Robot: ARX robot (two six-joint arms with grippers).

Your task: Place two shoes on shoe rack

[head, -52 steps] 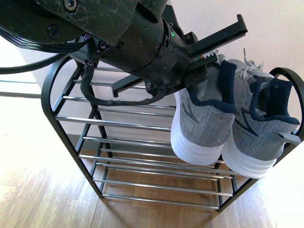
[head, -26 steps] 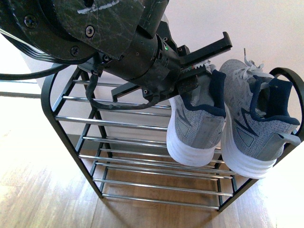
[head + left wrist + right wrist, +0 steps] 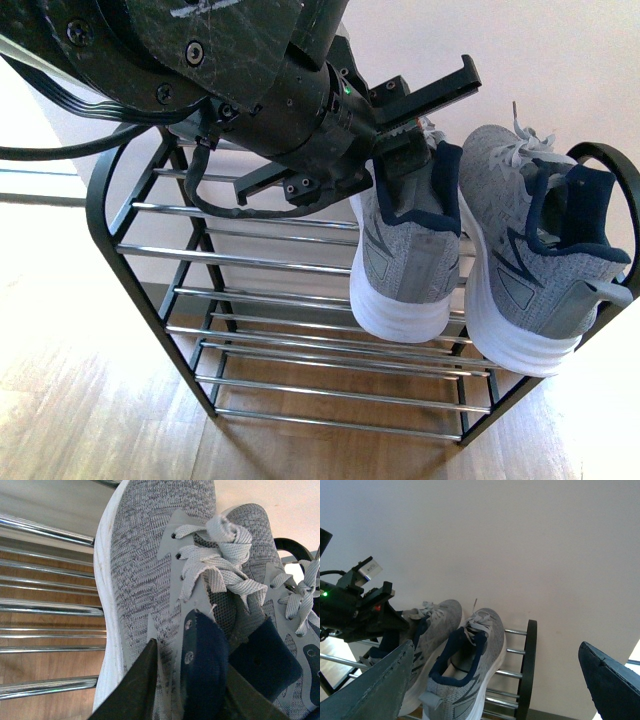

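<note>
My left gripper [image 3: 415, 130] is opening at the collar of a grey sneaker [image 3: 405, 260], letting go of it over the top tier of the shoe rack [image 3: 108, 230] with its heel hanging toward me. In the left wrist view one finger [image 3: 150, 655] presses the outside of this sneaker [image 3: 145, 565], and the gripper [image 3: 185, 655] is letting go of the navy collar. The second sneaker [image 3: 535, 270] lies on the top bars at the right, close beside the first. My right gripper [image 3: 497, 685] is open, back from the rack, looking at both sneakers [image 3: 470, 665] and the rack's black end frame [image 3: 527, 665].
The white wall [image 3: 560, 60] stands right behind the rack. Three lower tiers of chrome bars [image 3: 330, 350] carry nothing. Wooden floor [image 3: 90, 420] spreads in front and to the left. The left arm's body [image 3: 200, 60] fills the upper left of the front view.
The left gripper has carried the first sneaker a little to the left and turned it, so a narrow gap now shows between it and the second sneaker. The second sneaker has not moved.
</note>
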